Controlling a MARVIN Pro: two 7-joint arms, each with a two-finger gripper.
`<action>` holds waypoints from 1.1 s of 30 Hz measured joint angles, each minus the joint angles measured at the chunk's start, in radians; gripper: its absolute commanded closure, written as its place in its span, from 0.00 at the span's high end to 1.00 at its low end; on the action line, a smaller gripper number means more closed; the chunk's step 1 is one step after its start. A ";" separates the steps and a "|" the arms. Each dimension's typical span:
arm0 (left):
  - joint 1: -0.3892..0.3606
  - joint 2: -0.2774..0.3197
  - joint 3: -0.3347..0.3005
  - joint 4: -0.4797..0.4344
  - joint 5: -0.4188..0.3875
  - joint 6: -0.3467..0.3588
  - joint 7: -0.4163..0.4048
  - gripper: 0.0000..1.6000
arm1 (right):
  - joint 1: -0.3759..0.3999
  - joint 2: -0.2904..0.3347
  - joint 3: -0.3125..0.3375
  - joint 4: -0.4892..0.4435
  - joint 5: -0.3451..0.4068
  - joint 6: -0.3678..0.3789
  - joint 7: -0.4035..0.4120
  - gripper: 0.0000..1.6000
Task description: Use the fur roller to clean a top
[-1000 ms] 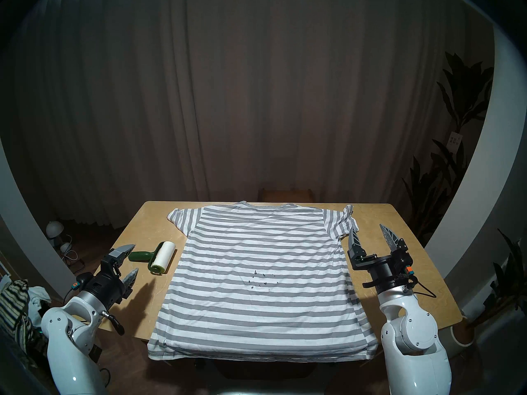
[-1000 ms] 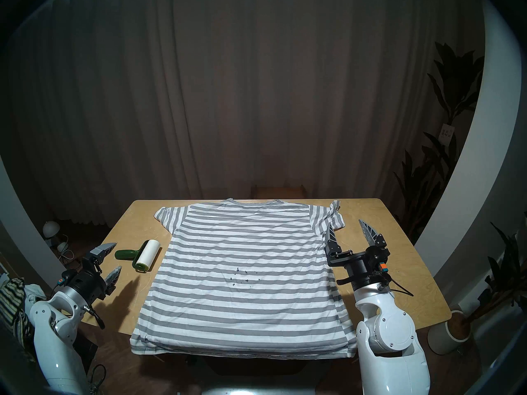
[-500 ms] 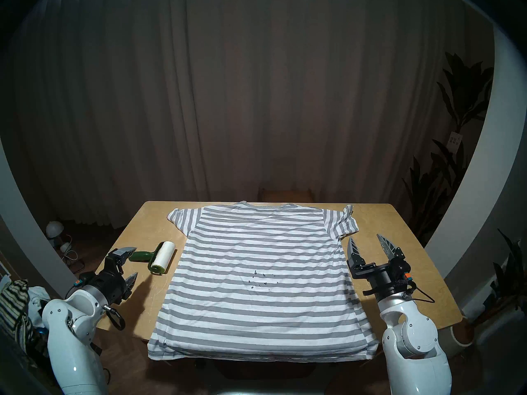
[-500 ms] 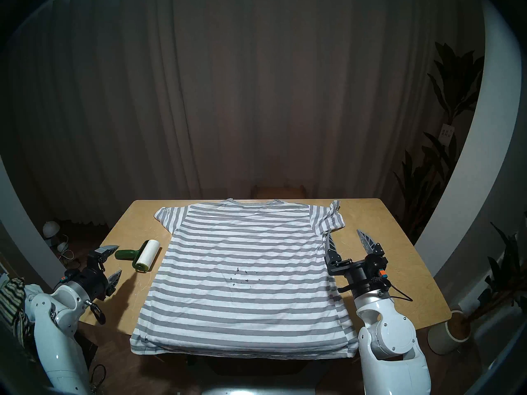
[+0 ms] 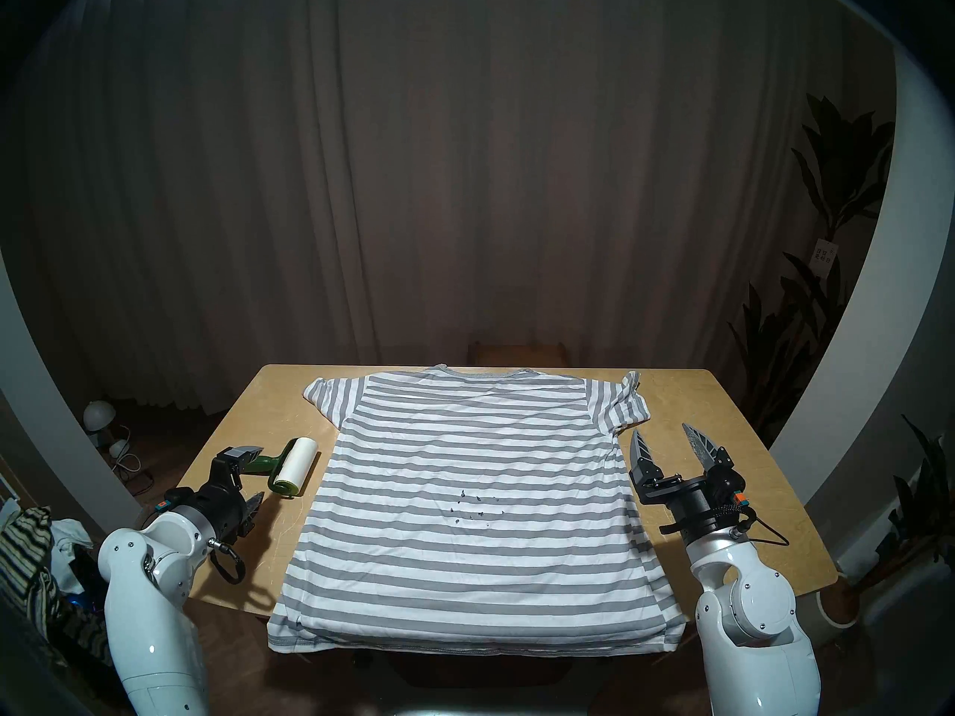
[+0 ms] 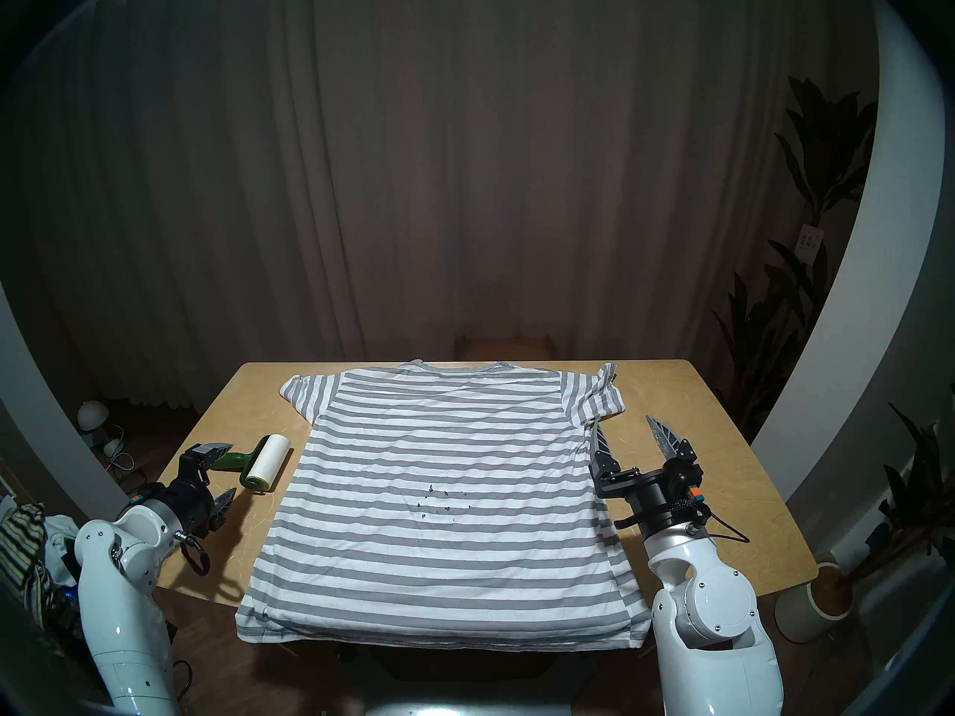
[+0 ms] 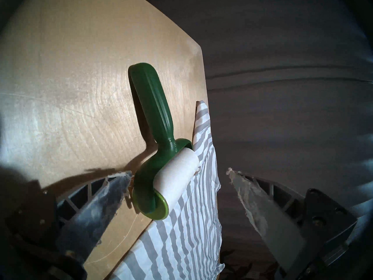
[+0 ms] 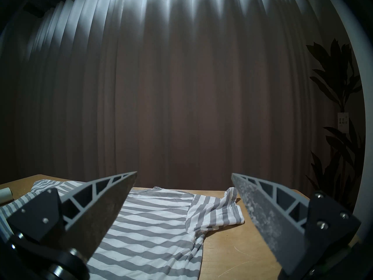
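Note:
The fur roller lies on the table, left of the top, its dark green handle pointing left away from the shirt. The grey-and-white striped top is spread flat, with dark specks near its middle. My left gripper is open, turned on its side just short of the roller; its upper finger hides the handle's end in the head views. In the left wrist view the roll sits ahead between the fingertips. My right gripper is open and empty beside the top's right sleeve.
The wooden table carries the shirt, which hangs over its near edge. A dark-and-cream cloth pile lies on the floor at the left. A white lamp and a potted plant stand on the floor at the sides.
My left gripper has moved forward and down towards the roller's handle, still open. The right gripper sank a little nearer the table, then stayed still.

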 measured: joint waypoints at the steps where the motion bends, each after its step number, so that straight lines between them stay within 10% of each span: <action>1: -0.004 0.001 0.001 0.006 0.003 -0.004 -0.001 1.00 | 0.000 -0.001 0.000 0.000 0.000 0.000 0.000 1.00; 33: -0.114 0.048 0.019 0.168 0.076 -0.079 -0.057 1.00 | -0.009 -0.028 -0.030 -0.026 -0.047 -0.011 -0.052 1.00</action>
